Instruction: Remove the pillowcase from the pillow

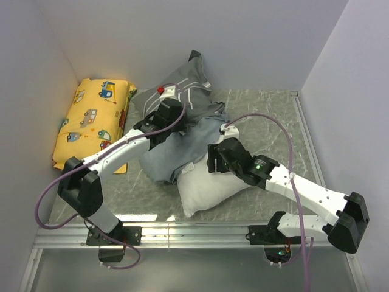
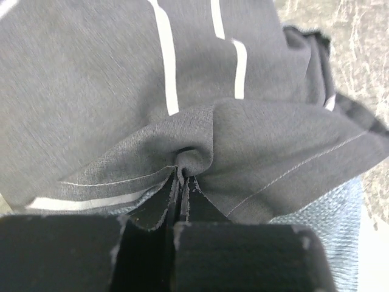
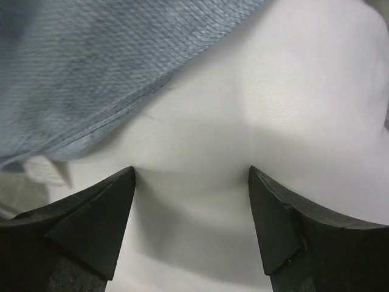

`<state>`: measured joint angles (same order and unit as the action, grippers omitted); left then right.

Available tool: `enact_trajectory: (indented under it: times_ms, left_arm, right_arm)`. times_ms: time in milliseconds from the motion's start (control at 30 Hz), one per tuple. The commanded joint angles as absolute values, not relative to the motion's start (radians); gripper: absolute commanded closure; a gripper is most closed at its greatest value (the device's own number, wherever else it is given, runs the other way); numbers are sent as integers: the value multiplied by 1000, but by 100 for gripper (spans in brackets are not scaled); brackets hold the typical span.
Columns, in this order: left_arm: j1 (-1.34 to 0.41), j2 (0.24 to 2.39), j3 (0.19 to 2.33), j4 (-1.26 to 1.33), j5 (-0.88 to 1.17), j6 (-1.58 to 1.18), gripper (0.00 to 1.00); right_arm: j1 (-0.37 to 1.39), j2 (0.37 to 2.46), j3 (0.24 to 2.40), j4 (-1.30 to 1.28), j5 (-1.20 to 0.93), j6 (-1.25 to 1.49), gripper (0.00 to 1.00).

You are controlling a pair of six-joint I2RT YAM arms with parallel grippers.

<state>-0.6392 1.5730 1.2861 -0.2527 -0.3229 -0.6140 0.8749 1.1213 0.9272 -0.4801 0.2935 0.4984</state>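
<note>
While the pillowcase (image 1: 200, 131) lies half peeled in a rumpled heap at the middle of the table (image 1: 267, 115), its dark striped end bunched toward the back wall and its paler blue-grey inside draped over the upper part of the pillow (image 1: 209, 185), the two arms meet it from opposite sides. The white pillow's bare lower half juts toward the near edge, resting on the table. The left gripper (image 2: 182, 182), at the end of a long arm stretched forward and to the right, has its jaws pressed together on a pinched fold of the striped cloth. The right gripper (image 3: 191, 173), its arm bent at the elbow and angled in from the right, stands with jaws wide apart, black fingertips (image 3: 115, 207) set against the plain white pillow just below the pillowcase's hem, gripping nothing. A yellow vehicle-print cushion (image 1: 94, 121) lies along the left wall, beside the heap.
</note>
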Motion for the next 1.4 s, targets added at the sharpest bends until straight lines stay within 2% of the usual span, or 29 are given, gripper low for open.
enact_trajectory:
  times_ms: [0,33,67,133,167,333,467,667,733,767,800,867,900,1000,1100,1367]
  left_arm:
    - [-620,1600,1391,-274,-382,-600,100]
    - [-609,1604,1429,-285,-379,-598,100]
    - [-582,1608,1442,-294,-358,-597,100]
    - [-548,1605,1462,-295,-338,-600,100]
    - [-531,1603,1468,-299,-328,-598,100]
    - [-368,1586,1488,-340,-322,-595,100]
    - [-191,1537,1439,-304,-203,-647,100]
    - [-260,1535,1344,-252,-130,-690,100]
    - [-296,1542,1297,-230,-135,-699,100]
    - [-323,1542,1278,-215,-127,-706,100]
    - [-336,1539,1240,-198,-121,-721,100]
    - [-371,1539,1212,-163,-114,-738,100]
    - [-382,1540,1198,-155,-117,-738,100]
    - [-413,1557,1195,-158,-130,-742,100]
    - [-422,1560,1181,-144,-121,-750,100]
    - [-428,1511,1195,-178,-144,-730,100]
  right_arm:
    - [870,1166,913,-515,411,548,27]
    - [853,1170,916,-534,429,546,53]
    - [839,1169,917,-540,461,546,68]
    - [771,1157,913,-548,465,532,93]
    - [744,1149,916,-554,453,526,99]
    - [598,1048,951,-623,500,508,100]
    - [506,977,989,-647,540,494,100]
    - [422,1009,1020,-604,447,448,100]
    - [422,1031,1029,-575,390,425,92]
    - [422,1038,1035,-569,341,419,85]
    - [426,1040,1054,-568,321,404,67]
    - [448,1035,1069,-563,310,384,49]
    - [469,1031,1089,-566,320,374,37]
    - [583,1020,1127,-574,386,347,20]
    - [695,1060,1147,-583,405,342,14]
    - [746,1207,1039,-580,512,443,16]
